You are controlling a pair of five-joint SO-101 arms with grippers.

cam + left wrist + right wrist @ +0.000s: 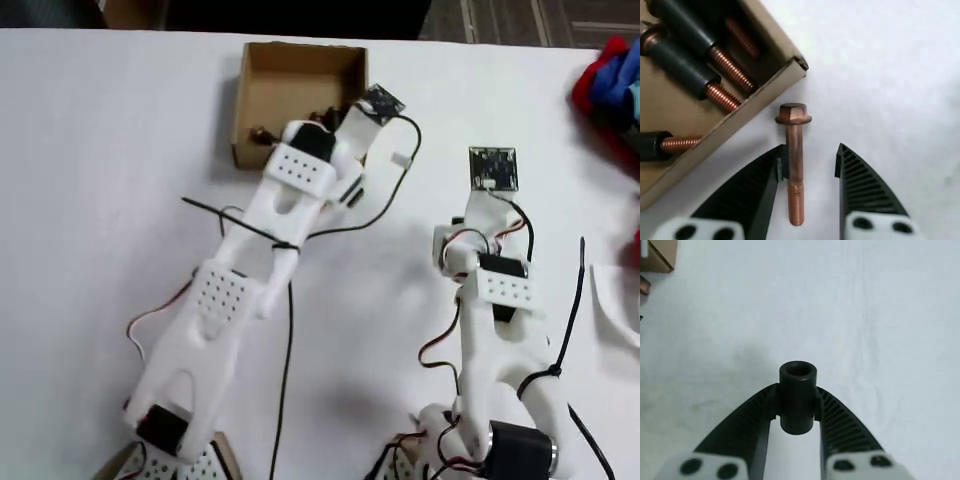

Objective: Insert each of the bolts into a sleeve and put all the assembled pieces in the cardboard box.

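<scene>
The cardboard box (pixel 290 80) sits on the worktop (pixel 100 150) at its far side, left of centre. Sleeved bolts (pixel 685 65) lie side by side in the box. 1 bare bolt (pixel 795 150) lies on the worktop just outside the box's corner, between the left gripper's (pixel 810 155) spread fingers. Right of the box, well apart, a sleeve (pixel 798 377) sits clamped between the right gripper's (pixel 797 390) fingers.

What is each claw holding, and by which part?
The right claw pinches a short black cylindrical sleeve by its sides, open end poking out. The left claw is open around a copper-coloured bolt, holding nothing.
</scene>
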